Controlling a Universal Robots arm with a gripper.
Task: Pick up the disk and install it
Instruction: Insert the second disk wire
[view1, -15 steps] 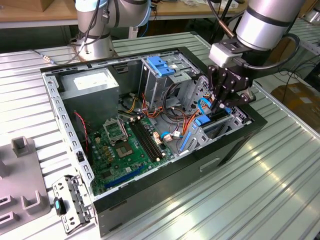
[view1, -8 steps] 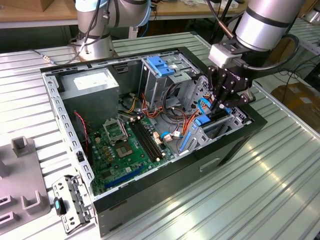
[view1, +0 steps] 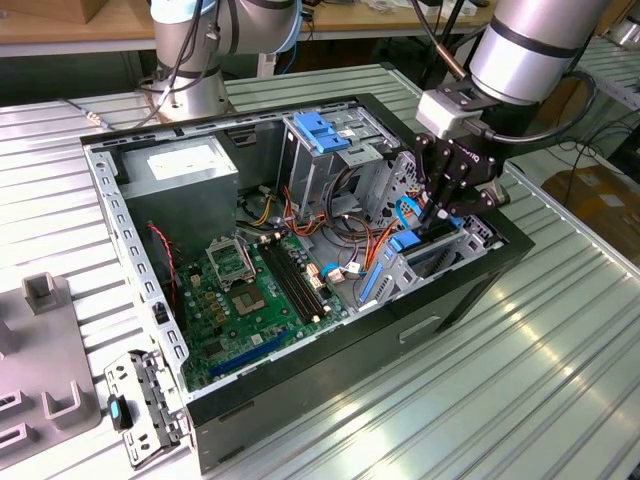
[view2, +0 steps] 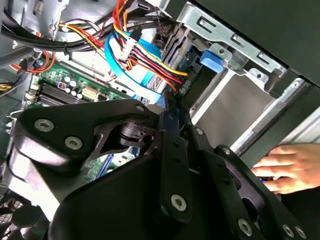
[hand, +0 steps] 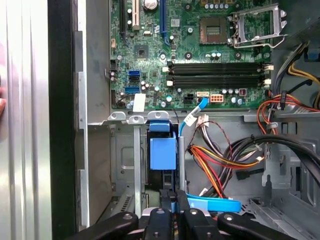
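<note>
The disk stands on edge in the drive bay at the open computer case's side towards the exterior view's right, its dark edge facing up between blue caddy parts. In the exterior view the disk shows as a dark strip under the black gripper. My gripper reaches down into the bay, fingers drawn together on a thin dark edge of the disk. In the second wrist view the gripper pinches that dark edge just beside the bay's metal frame.
Orange, yellow and red cables and a flat blue cable run close beside the bay. The motherboard, a grey box and a blue-topped metal cage lie further in. A person's hand rests outside the case.
</note>
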